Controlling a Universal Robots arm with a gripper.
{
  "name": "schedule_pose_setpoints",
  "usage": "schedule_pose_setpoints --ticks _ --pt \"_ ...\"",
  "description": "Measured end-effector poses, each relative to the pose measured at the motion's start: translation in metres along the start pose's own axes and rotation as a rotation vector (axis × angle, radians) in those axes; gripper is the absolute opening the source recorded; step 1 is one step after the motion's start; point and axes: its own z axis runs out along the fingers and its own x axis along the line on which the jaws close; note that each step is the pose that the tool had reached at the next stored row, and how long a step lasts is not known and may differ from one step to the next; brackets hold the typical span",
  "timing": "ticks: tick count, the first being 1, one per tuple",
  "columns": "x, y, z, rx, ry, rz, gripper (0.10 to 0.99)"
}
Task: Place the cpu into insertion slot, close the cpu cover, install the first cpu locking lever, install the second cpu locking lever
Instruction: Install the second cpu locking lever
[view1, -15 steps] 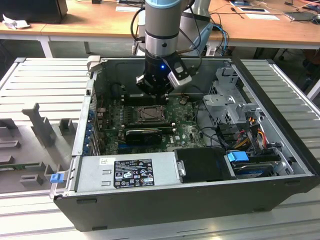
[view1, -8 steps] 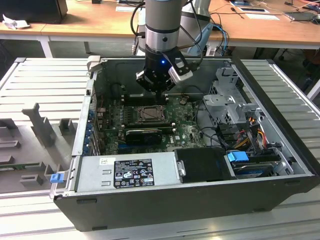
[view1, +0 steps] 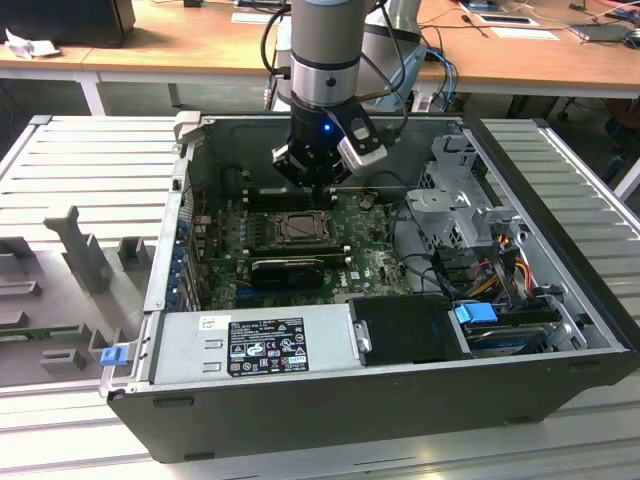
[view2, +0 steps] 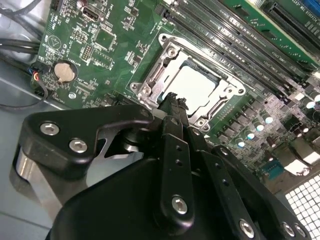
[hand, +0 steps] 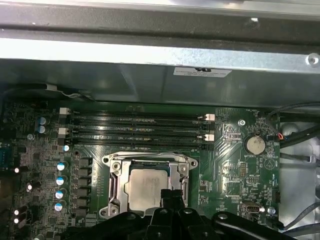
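In the exterior view, the robot arm reached down into an open computer case (view1: 380, 400) lying on a ribbed grey surface (view1: 90, 165). The claw (view1: 312, 183) hung just above the insertion slot (view1: 297, 228), which sat on the green motherboard (view1: 370, 262) near the case's middle. A grey power supply (view1: 255, 345) lay along the near wall, and a blue-tabbed drive bay (view1: 476, 313) stood toward the exterior view's right.

In the second wrist view, the claw (view2: 172, 102) showed its black fingers (view2: 174, 135) drawn together, with nothing between them, their tips right at the edge of the socket. The cpu (view2: 192, 86) lay flat in the insertion slot (view2: 227, 102), its dull silver face showing through the square cut-out of the cpu cover (view2: 167, 52), which lay down over it. A round coin battery (view2: 65, 71) sat well apart on the motherboard (view2: 107, 55).

In the first wrist view, the cpu (hand: 142, 186) again rested in the insertion slot (hand: 114, 187), framed by the cpu cover (hand: 149, 161). The claw (hand: 171, 194) touched or nearly touched the chip's edge; I could not tell which. Memory slots (hand: 137, 127) ran beside the socket, and the coin battery (hand: 254, 145) lay off to one side.
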Motion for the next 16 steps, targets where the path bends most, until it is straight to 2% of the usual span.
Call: schedule_pose_setpoints --ticks 6,8,14,15,16 --pt "-0.0004 0.0007 -0.0122 0.000 0.0003 0.000 0.106" --pt "-0.0004 -0.0010 -0.0130 0.000 0.0006 0.000 0.106" --pt "0.0003 -0.0169 -0.0125 0.000 0.0008 0.000 0.106" --pt "0.0005 -0.0202 -0.0109 -0.001 0.0006 0.000 0.106" --pt "0.0010 -0.0273 -0.0060 -0.002 0.0008 0.000 0.106"
